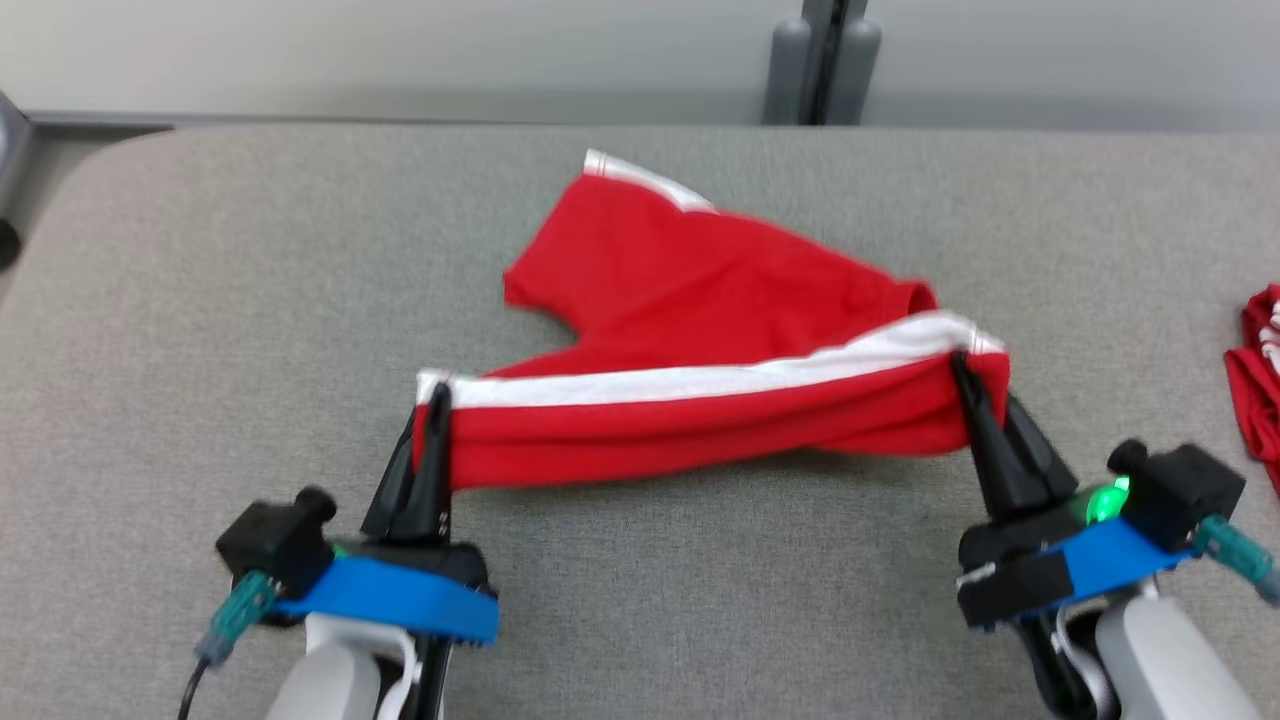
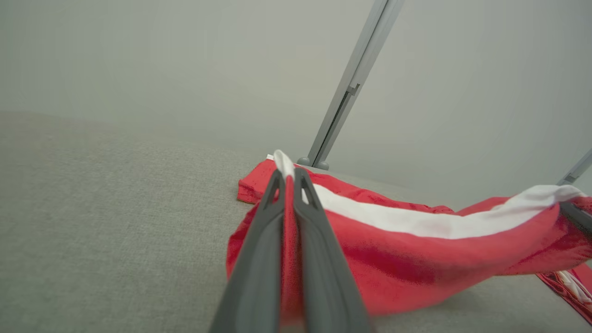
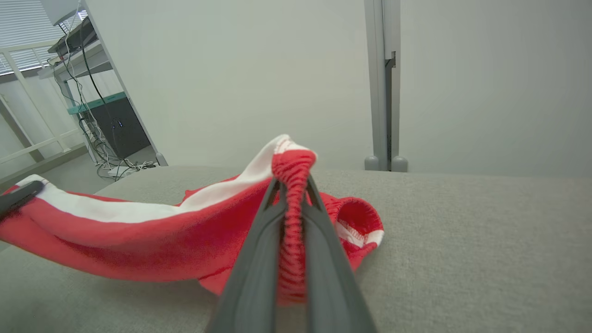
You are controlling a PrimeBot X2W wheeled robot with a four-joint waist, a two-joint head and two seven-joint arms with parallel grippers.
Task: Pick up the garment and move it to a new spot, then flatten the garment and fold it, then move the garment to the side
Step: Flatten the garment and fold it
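Left gripper (image 1: 436,405) and right gripper (image 1: 963,372) each pinch one end of the red garment (image 1: 700,300), stretched between them; its far part rests on the grey bench (image 1: 250,300).

We can read no text, label, brand, number or sign anywhere in these views. The red garment (image 1: 700,290) at the centre of the frame carries only a plain white stripe, with no lettering we can make out.
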